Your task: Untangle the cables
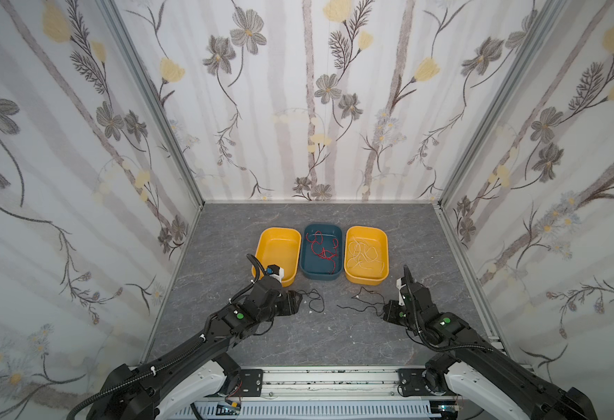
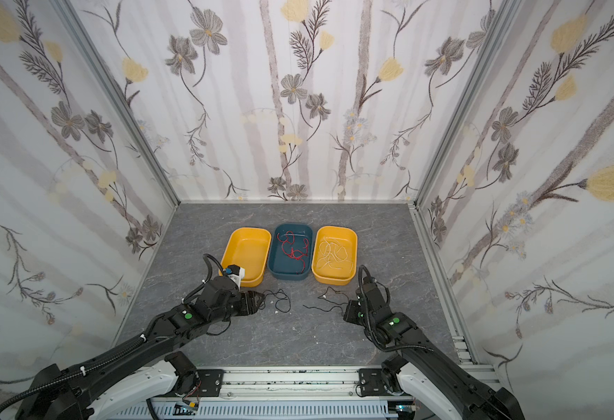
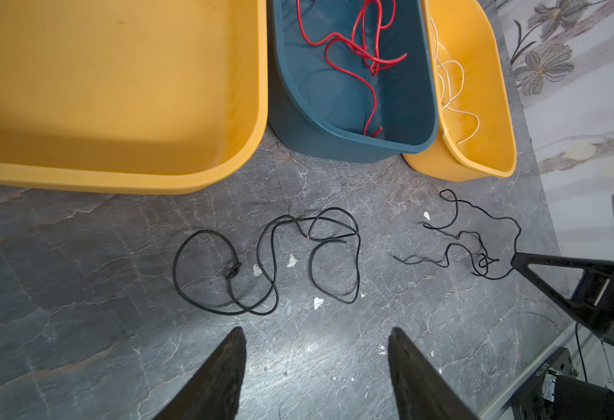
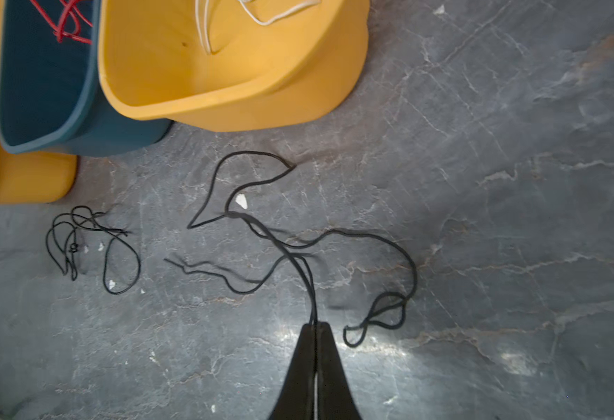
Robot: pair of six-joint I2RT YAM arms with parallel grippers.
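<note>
1. Black, thin cable (image 4: 313,309) clamped in the closed right tool (image 4: 315,325), two strands entering the tip side by side. Remainder sprawled in loose curls on the tabletop (image 1: 316,338).
2. Expect the small loops beside the tip to cinch into a knot under a fast pull. Probable cause: a doubled grip dragging both strands at once.
3. Left tool (image 3: 316,331) open and empty, poised just short of the thicker black cable (image 3: 233,271), knotted at one crossing and lying apart from the thin one. Beware of closing on two overlapping strands and tightening that knot.
4. Red cables (image 1: 321,251) in the blue tray (image 1: 320,275), white cables (image 1: 361,254) in the yellow tray (image 1: 365,279) beside it, second yellow tray (image 1: 276,247) bare. Avoid low lifts: trailing ends liable to hook a rim and shift a tray.
</note>
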